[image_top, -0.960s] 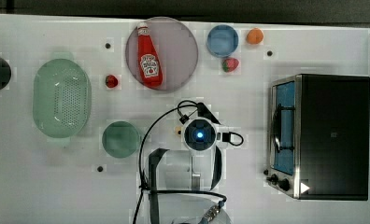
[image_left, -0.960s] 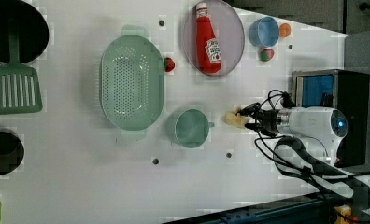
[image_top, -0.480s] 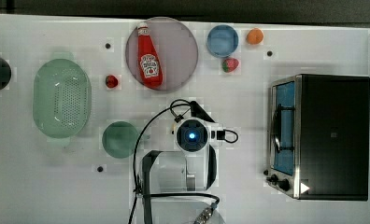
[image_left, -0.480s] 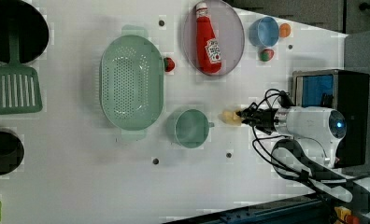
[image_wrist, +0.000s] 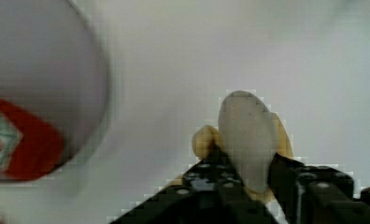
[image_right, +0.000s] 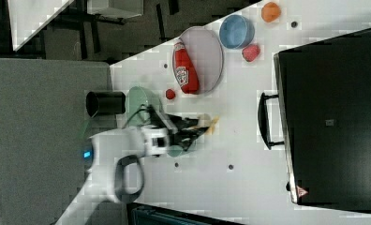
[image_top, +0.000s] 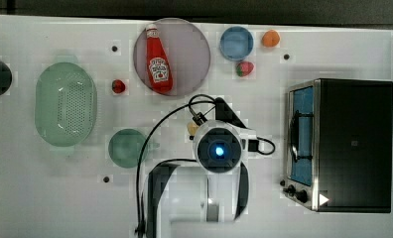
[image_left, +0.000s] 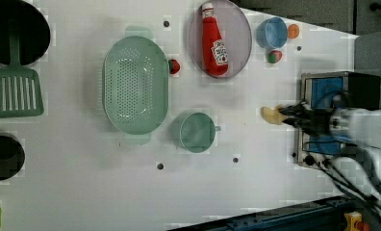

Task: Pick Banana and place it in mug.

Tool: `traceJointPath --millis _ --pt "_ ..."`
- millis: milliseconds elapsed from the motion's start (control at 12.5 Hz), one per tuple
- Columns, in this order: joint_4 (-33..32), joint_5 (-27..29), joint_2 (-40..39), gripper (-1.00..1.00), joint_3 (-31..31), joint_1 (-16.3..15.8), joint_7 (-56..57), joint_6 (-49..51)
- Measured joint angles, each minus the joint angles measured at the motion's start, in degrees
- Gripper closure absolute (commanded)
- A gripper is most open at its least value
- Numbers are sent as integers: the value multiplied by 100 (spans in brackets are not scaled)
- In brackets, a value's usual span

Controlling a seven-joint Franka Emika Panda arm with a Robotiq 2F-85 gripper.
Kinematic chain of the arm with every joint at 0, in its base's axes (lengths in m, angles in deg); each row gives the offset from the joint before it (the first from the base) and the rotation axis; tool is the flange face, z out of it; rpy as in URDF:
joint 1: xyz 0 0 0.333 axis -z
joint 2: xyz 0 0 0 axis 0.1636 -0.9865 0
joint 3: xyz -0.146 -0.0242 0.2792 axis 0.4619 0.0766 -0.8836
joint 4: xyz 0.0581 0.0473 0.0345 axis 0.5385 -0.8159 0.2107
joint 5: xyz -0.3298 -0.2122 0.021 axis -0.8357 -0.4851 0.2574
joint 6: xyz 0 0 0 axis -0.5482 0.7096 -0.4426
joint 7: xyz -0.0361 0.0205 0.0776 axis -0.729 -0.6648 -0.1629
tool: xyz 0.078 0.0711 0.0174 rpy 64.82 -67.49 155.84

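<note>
The small pale yellow banana (image_wrist: pixel 246 133) sits between my black fingers (image_wrist: pixel 206 175), with my gripper (image_wrist: pixel 246 172) shut on it. In the left view the banana (image_left: pixel 271 114) sticks out from the gripper (image_left: pixel 285 117), to the left view's right of the teal mug (image_left: pixel 196 132). In the top view the banana (image_top: pixel 191 128) peeks out beside the arm's round hub, and the mug (image_top: pixel 127 148) stands apart at the top view's left of it, upright and empty. In the right view the gripper (image_right: pixel 200 127) holds the banana (image_right: pixel 208 123) above the white table.
A toaster oven (image_top: pixel 341 144) stands at the top view's right. A ketchup bottle (image_top: pixel 158 62) lies on a purple plate (image_top: pixel 189 44). A pale green colander (image_top: pixel 65 110), blue bowl (image_top: pixel 236 42), orange fruit (image_top: pixel 270 38) and strawberry (image_top: pixel 244 68) are around. A green spatula (image_left: pixel 14 91) lies in the left view.
My fingers have closed on the banana. The arm then rose and carried the banana toward the left view's right, away from the mug.
</note>
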Motion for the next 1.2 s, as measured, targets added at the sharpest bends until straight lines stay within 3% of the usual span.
traceJointPath --millis 240,480,560,800,1200 --pt "683 16 1332 53 -244 71 10 2067" --pt "1846 -38 1627 53 -578 45 -39 3580" --pt "2137 216 1539 53 -748 13 -252 3679" --pt "2160 708 1393 53 -1384 -264 -1054 3980" --pt "1846 1101 312 53 -2578 -636 -2349 3209"
